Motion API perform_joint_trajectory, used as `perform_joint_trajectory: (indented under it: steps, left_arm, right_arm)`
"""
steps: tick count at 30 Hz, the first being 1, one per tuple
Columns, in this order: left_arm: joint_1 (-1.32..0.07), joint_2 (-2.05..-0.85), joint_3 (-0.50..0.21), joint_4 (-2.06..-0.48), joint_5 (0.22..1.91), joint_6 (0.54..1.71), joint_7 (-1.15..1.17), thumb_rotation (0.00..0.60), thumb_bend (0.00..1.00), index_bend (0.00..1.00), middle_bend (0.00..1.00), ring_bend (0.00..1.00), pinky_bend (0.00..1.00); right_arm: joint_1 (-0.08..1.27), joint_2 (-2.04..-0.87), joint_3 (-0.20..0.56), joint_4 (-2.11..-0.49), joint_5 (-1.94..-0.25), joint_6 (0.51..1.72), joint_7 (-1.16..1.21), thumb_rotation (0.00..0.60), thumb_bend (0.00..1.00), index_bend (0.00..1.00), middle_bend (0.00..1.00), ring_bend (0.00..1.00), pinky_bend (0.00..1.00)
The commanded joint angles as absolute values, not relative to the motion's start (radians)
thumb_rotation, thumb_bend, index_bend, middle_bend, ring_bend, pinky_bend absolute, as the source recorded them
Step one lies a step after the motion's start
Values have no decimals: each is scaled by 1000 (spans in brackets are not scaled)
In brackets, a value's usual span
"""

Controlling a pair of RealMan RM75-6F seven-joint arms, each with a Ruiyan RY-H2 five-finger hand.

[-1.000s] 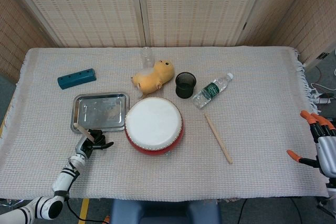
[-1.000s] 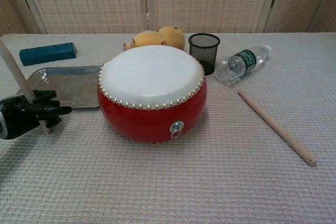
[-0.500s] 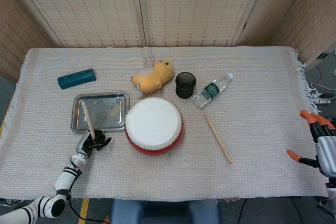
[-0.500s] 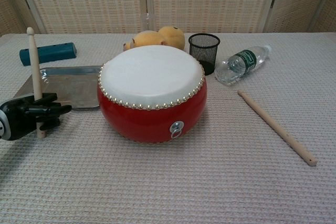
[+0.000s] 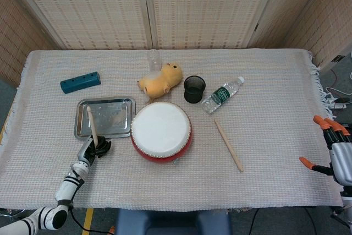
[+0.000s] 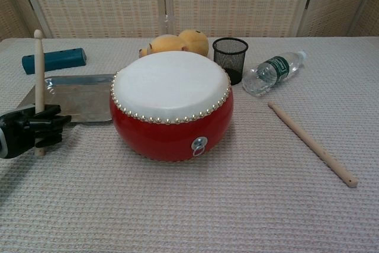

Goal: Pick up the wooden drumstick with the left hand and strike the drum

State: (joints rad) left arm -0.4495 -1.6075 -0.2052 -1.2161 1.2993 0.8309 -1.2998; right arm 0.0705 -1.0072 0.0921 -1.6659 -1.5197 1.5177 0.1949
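A pale wooden drumstick (image 6: 39,69) with a rounded tip stands nearly upright near the tabletop's front left edge, left of the red drum (image 6: 171,106). The black left hand (image 6: 37,130) grips its lower end, fingers wrapped closed. The right hand (image 5: 336,149), off the right edge, seems open and empty.
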Motion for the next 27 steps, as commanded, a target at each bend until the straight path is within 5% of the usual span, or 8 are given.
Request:
perform_joint_trajectory:
  steps: [1, 9, 13, 21, 27]
  left_arm:
    - [-435, -1578, -209, -1242, 1324, 880, -1278, 600, 847, 1000, 1000, 1000, 1000]
    - [-437, -1440, -234, -1343, 1396, 984, -1155, 600, 858, 1000, 1000, 1000, 1000]
    - [-466, -1396, -248, -1377, 1419, 1029, -913, 600, 859, 1000, 1000, 1000, 1000]
    - [-545, -1452, -253, -1408, 1437, 1110, -253, 600, 859, 1000, 1000, 1000, 1000]
    - [-611, -1508, -258, -1369, 1429, 1107, 29, 600, 859, 1000, 1000, 1000, 1000]
  right_arm:
    - [69, -1006, 92, -1669, -1523, 1523, 193, 600, 20, 69, 138, 20, 123]
    - [67, -998, 100, -1676, -1532, 1544, 184, 600, 19, 69, 138, 20, 123]
    - [69, -994, 110, -1683, -1540, 1562, 174, 600, 19, 69, 138, 20, 123]
    - [77, -986, 113, -1685, -1565, 1570, 181, 600, 20, 69, 138, 20, 123]
    - [78, -984, 111, -1678, -1581, 1581, 197, 600, 19, 69, 138, 20, 123]
